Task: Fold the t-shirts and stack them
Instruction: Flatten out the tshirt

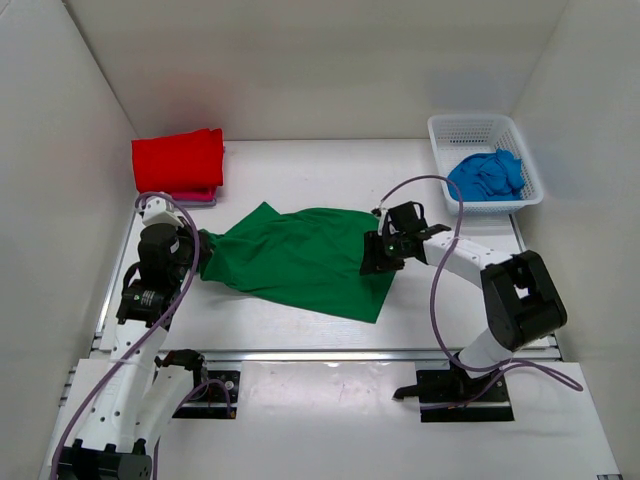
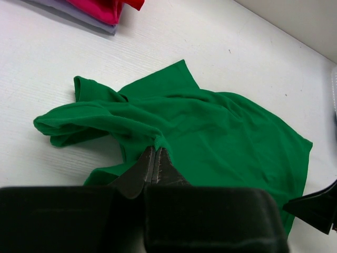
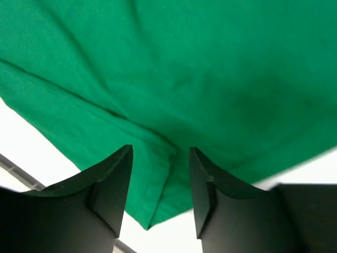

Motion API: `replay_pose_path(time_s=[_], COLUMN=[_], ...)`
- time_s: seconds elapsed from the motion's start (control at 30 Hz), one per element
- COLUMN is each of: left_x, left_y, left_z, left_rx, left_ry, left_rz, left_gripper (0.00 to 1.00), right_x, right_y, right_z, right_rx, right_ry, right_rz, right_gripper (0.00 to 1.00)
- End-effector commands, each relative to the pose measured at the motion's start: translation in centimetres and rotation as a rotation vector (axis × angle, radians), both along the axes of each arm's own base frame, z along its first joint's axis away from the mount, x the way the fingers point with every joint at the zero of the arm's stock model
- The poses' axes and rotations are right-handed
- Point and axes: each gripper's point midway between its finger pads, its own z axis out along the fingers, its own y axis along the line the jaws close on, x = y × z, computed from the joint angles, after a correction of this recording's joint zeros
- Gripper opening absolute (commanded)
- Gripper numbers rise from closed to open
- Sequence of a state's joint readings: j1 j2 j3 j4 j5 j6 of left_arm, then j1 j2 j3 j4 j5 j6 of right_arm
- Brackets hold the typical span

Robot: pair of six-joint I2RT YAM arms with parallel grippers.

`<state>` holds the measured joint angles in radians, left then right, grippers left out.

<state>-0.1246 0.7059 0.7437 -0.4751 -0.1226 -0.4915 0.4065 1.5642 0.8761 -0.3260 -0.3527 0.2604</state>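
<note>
Left gripper pinches the green t-shirt, right gripper stands open over its other end.

We see the left gripper (image 2: 155, 150) with its two fingers pressed together on a small fold of the green t-shirt (image 1: 300, 255), at the bunched left end of the cloth. The right gripper (image 3: 160, 150) has its fingers apart, one on each side of a hemmed edge at the shirt's right end, and we see no cloth pinched between them. The green t-shirt lies spread and wrinkled on the table (image 1: 300, 170), between the two arms. Near the far left corner the red t-shirt (image 1: 180, 158) lies folded on top of the pink t-shirt (image 1: 197, 194). At the far right, the blue t-shirt (image 1: 487, 175) sits crumpled inside the white basket (image 1: 470, 125).
</note>
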Motion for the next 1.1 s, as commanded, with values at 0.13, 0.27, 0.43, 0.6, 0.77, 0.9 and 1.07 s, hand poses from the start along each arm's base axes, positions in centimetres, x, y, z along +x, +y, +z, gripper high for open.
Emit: replay_pose_path(time_s=[0.13, 0.27, 0.43, 0.6, 0.77, 0.9, 1.07], left_x=[0.3, 0.4, 0.4, 0.5, 3.3, 6.4, 8.9], left_y=[0.2, 0.2, 0.0, 0.3, 1.9, 2.2, 2.3], left_z=[1.2, 1.2, 1.1, 1.3, 8.2, 20.1, 28.7], left_rx=[0.007, 0.006, 0.001, 0.006, 0.071, 0.079, 0.097], left_ry=[-0.032, -0.032, -0.033, -0.037, -0.133, -0.332, -0.413], left_rz=[0.004, 0.008, -0.003, 0.01, 0.03, 0.049, 0.064], left_gripper=[0.0, 0.0, 0.0, 0.0, 0.0, 0.0, 0.0], right_x=[0.8, 0.2, -0.7, -0.8, 3.3, 7.5, 8.2], right_y=[1.5, 1.5, 1.6, 1.3, -1.4, -6.8, -11.2], right_z=[-0.5, -1.1, -1.6, -1.1, 9.0, 23.2, 34.0], right_rx=[-0.021, -0.038, -0.042, -0.067, -0.127, -0.115, -0.057], right_ry=[-0.019, -0.013, 0.001, 0.007, -0.229, -0.531, -0.763], right_rz=[0.032, 0.041, 0.054, 0.074, -0.012, -0.199, -0.311], right_gripper=[0.42, 0.37, 0.19, 0.01, 0.0, 0.0, 0.0])
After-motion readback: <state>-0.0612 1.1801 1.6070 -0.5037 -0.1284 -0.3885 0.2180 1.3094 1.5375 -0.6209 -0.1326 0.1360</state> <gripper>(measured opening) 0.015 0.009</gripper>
